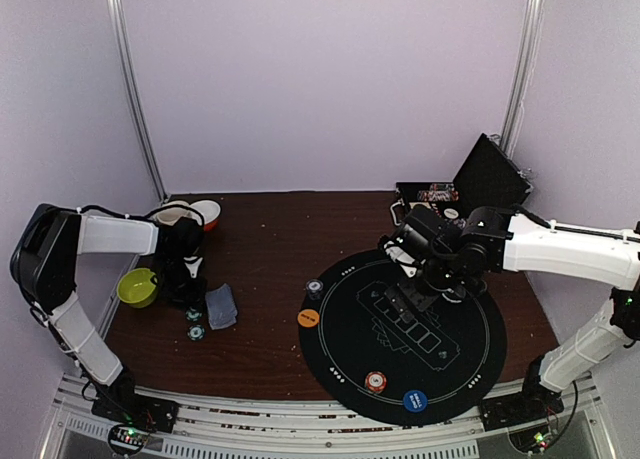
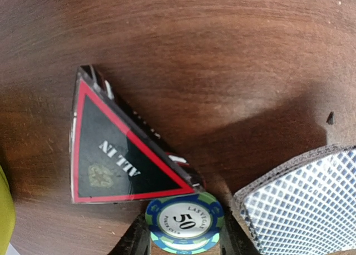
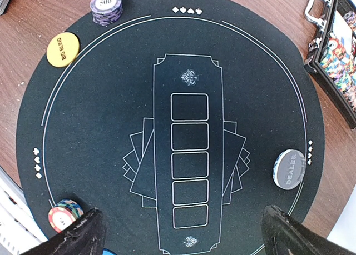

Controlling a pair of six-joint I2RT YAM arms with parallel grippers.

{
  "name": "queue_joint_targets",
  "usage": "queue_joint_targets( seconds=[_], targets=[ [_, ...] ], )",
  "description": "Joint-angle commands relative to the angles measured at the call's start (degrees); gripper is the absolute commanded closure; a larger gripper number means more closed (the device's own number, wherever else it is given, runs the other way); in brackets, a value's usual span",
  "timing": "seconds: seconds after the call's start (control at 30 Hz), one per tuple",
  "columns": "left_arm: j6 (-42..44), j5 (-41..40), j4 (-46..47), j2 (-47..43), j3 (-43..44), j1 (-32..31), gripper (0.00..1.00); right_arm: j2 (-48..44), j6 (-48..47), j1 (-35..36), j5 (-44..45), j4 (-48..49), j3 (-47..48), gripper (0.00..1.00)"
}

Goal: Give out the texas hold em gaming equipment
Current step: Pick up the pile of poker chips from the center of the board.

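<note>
The green 50 chip (image 2: 184, 221) lay flat on the table (image 2: 222, 55) at the left wrist view's bottom centre, beneath the ALL IN triangle (image 2: 111, 155). The left gripper (image 2: 184, 234) had its jaws clamped on the chip's edges, probably for lifting. The right gripper (image 3: 181, 233) hung released over the poker mat (image 3: 83, 127).

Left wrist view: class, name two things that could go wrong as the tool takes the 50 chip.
1. The 50 chip lies flat between the fingers of the left tool; a pinch on its thin edge may slip.
2. The ALL IN marker and the cards sit close beside the chip, so closing or lifting could nudge either out of place.
</note>
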Motion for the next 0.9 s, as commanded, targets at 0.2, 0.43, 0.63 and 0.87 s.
queue_joint_targets(
  seconds=[0.2, 0.43, 0.63, 0.87],
  targets=[
    [-1.5, -4.33, 4.61, -4.02, -3.82, 1.73, 0.72, 0.13, -0.38, -0.39, -0.22, -1.1, -0.33, 0.0],
    [-2.81, -2.11, 2.08, -8.04, -4.03, 1.67, 0.7, 0.67, -0.65, -0.4, -0.71, -1.01, 0.02, 0.0],
    [-3.79, -1.31, 2.88, -9.2, -5.97, 1.68, 0.71, 0.6, -0.7, -0.34, -0.68, -0.93, -0.05, 0.0],
    [-3.07, -1.94, -0.26, -11.63, -3.58, 1.68, 0.77, 0.78, -0.74, -0.36, -0.94, -1.06, -0.17, 0.0]
  ],
)
